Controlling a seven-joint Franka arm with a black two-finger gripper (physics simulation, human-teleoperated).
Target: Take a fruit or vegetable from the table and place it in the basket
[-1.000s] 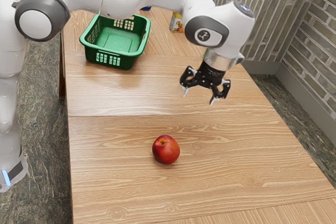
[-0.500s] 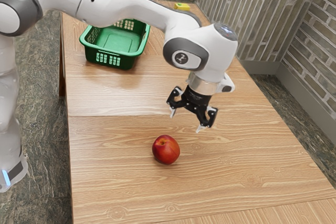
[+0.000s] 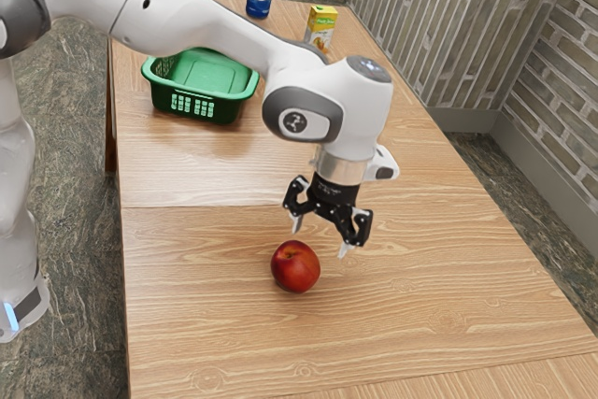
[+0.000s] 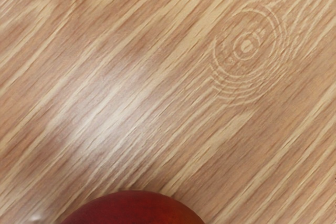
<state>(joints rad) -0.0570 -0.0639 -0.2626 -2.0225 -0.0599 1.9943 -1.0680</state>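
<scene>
Evidently, at the upper left of the exterior view, the basket (image 3: 222, 111) is meant to be filled later. Below the frame's centre, the fruit (image 3: 295, 270) is set on the table (image 3: 196, 324), ungrasped. Slightly right of and above it, the gripper (image 3: 320, 237) is held wide open, with nothing gripped and no contact seen. The approach seems to be in hand; the fingers should next be centred over the fruit, then lowered around it.

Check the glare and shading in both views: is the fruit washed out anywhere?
Exterior view: pale sheen on the table between basket and fruit, off the fruit, whose underside is darker; wrist view: a whitish glare patch beside the fruit fades some wood grain, but the fruit itself is deep red, not washed out.
</scene>
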